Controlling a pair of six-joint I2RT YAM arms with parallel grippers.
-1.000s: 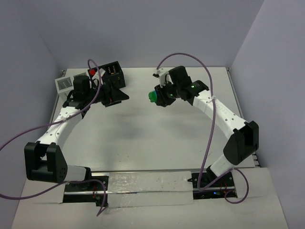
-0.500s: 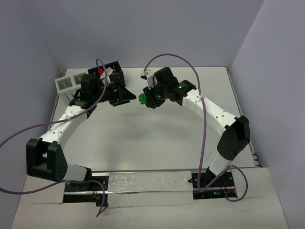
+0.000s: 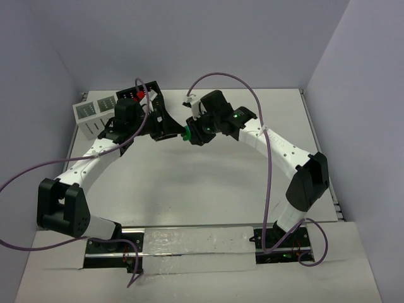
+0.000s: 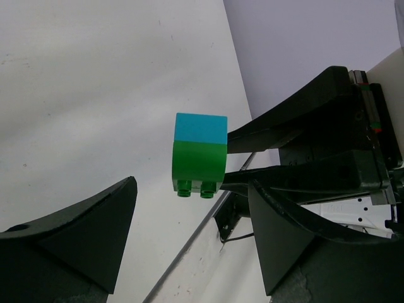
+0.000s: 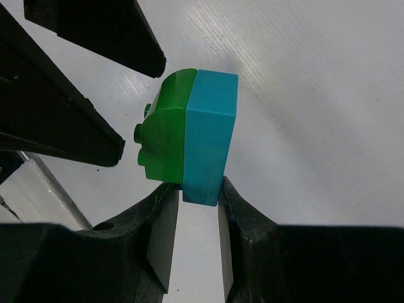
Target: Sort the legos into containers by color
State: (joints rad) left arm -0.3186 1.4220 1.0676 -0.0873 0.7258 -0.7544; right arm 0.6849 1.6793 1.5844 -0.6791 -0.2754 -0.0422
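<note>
Since second ago both arms have swung inward; we now meet near black container (image 3: 153,95), 11 o'clock in top view. Our left gripper (image 3: 166,128): jaws apart, tips just beside green brick (image 5: 165,134), not touching. Stuck to it, teal brick (image 5: 211,136), aloft, pinched by closed right gripper (image 5: 197,192). Step, we judge: splitting pair. Next: left jaws close on green alone, then pull. Right wrist view: studs point 9 o'clock; seam, long axis, runs 12-to-6.
</note>
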